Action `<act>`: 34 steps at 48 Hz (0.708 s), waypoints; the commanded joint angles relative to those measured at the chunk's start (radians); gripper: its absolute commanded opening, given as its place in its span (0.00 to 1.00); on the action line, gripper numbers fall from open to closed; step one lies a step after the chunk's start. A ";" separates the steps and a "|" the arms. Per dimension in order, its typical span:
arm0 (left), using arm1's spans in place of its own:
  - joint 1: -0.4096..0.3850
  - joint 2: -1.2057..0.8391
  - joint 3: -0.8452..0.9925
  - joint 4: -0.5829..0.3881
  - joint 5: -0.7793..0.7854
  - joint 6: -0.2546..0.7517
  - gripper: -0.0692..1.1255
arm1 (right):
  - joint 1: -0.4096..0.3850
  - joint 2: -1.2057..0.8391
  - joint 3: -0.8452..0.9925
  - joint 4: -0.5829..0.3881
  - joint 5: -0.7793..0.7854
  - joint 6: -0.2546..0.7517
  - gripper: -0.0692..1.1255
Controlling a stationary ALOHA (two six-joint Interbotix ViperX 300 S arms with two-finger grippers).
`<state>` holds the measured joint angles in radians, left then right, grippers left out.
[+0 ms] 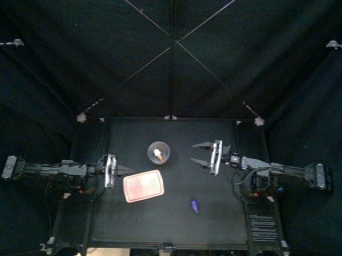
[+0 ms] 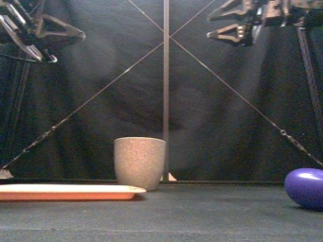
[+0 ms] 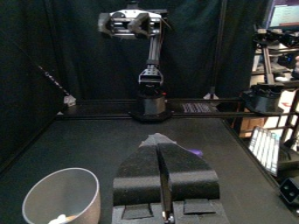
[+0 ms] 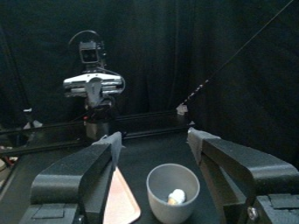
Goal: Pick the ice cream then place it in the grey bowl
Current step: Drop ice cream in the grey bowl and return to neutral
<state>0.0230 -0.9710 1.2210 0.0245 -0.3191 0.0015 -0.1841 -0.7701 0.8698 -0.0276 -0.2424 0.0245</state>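
grey speckled cup [image 1: 160, 152]: upright, mid-table, just behind the pink tray [image 1: 144, 187]. ice cream [image 4: 176, 197]: 1 pale piece lying inside the cup. purple toy [image 1: 194, 206]: on the table, front-right of the tray. left gripper [image 3: 162, 144]: raised, jaws pressed together, empty. right gripper [image 4: 156, 136]: raised, jaws spread wide, empty.

Grey bowl [image 2: 140, 163] speckled, matt; pink tray [image 2: 70, 192] smooth plastic; purple toy [image 2: 307, 186] glossy; table [image 2: 214, 216] matt black.

You have a small black table [image 1: 214, 215] with three things on it: a tall grey speckled cup [image 1: 160, 152] upright toward the back, a flat pink tray [image 1: 144, 187] just before it, and a small purple toy [image 1: 194, 206] apart at the tray's front right.
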 commanded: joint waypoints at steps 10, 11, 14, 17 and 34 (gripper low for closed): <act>0.005 -0.002 -0.012 0.002 -0.003 0.002 0.03 | 0.080 -0.245 0.170 0.043 -0.005 0.002 0.85; 0.005 -0.002 -0.011 0.002 -0.005 0.002 0.03 | 0.086 -0.249 0.176 0.044 -0.002 0.002 0.85; 0.005 -0.003 -0.011 0.000 -0.003 0.002 0.03 | 0.100 -0.250 0.193 0.048 0.014 0.002 0.85; 0.005 -0.003 -0.011 0.002 -0.003 0.002 0.03 | 0.114 -0.245 0.202 0.052 0.032 0.003 0.85; 0.006 -0.011 -0.011 0.000 -0.005 0.002 0.03 | 0.152 -0.209 0.209 0.055 0.048 0.000 0.85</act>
<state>0.0261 -0.9802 1.2257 0.0245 -0.3175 0.0015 -0.0368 -0.9925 1.0907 0.0307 -0.1902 0.0261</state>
